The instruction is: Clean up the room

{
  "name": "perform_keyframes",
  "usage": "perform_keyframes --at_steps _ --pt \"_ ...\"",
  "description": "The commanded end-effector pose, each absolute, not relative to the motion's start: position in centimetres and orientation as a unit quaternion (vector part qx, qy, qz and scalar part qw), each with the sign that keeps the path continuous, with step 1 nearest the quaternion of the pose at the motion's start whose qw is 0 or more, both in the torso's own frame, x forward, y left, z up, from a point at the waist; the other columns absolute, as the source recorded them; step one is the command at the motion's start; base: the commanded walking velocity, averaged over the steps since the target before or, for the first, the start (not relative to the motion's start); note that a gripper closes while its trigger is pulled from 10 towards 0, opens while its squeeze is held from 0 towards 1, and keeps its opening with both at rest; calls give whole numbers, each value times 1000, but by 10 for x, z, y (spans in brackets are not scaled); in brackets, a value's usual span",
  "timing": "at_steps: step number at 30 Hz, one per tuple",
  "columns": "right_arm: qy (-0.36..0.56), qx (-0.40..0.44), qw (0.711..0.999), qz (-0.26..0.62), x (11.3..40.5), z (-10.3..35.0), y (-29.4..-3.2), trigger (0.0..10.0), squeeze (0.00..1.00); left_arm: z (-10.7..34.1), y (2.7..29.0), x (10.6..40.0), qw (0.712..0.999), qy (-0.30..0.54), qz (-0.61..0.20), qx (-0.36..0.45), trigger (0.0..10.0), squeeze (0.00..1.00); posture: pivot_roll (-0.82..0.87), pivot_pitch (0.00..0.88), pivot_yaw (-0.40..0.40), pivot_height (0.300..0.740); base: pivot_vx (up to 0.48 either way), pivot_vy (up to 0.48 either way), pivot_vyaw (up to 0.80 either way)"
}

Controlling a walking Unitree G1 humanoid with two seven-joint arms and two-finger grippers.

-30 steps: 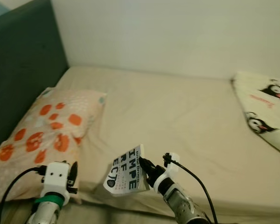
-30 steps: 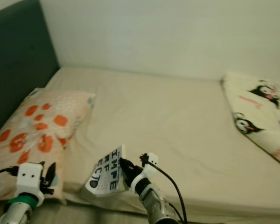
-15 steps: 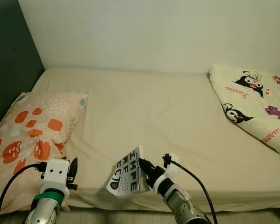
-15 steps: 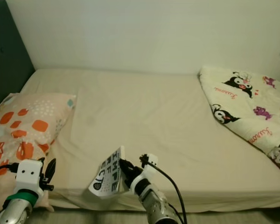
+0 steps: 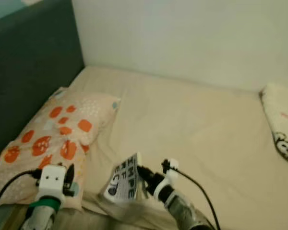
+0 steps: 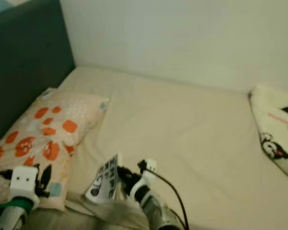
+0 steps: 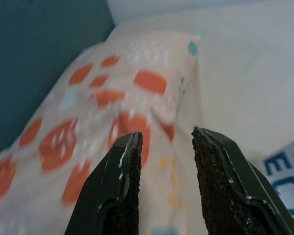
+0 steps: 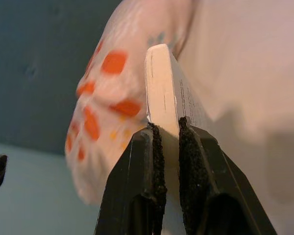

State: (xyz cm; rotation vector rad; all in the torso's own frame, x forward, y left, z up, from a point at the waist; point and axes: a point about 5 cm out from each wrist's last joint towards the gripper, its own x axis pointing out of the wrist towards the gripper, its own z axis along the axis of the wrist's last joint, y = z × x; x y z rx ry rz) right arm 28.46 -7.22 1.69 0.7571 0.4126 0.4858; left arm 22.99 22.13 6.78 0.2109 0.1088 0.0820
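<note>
A white paperback book (image 5: 121, 182) with big black letters on its cover is held upright over the near edge of the bed (image 5: 192, 139). My right gripper (image 5: 143, 173) is shut on the book (image 8: 162, 100), its two black fingers (image 8: 154, 161) pinching the page edge. My left gripper (image 5: 68, 176) hovers low by the near corner of an orange-spotted pillow (image 5: 53, 136) and stands open with nothing between its fingers (image 7: 127, 171). A corner of the book (image 7: 289, 176) shows beyond those fingers.
A dark teal headboard (image 5: 29, 81) rises on the left behind the pillow. A white quilt printed with black cartoon figures (image 5: 282, 132) lies at the right end of the bed. A pale wall (image 5: 182, 38) runs along the far side.
The camera has swung back to the left, bringing the headboard and pillow into view and pushing the quilt to the right edge. The right gripper still holds the book; the left stays open.
</note>
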Motion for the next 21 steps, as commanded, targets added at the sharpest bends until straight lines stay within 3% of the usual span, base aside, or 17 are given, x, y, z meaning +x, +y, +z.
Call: perform_keyframes --at_steps 1,17,21 --pt "191 381 873 238 283 19 -62 10000 0 62 215 227 992 64 32 105 10000 0 153 0 14 740 0 0 0" --pt "199 385 874 219 283 16 -67 10000 0 60 209 227 992 72 18 102 10000 0 146 4 20 740 0 0 0" --pt "214 406 863 209 283 14 -67 10000 0 59 208 227 992 73 17 102 10000 0 144 12 19 740 0 0 0"
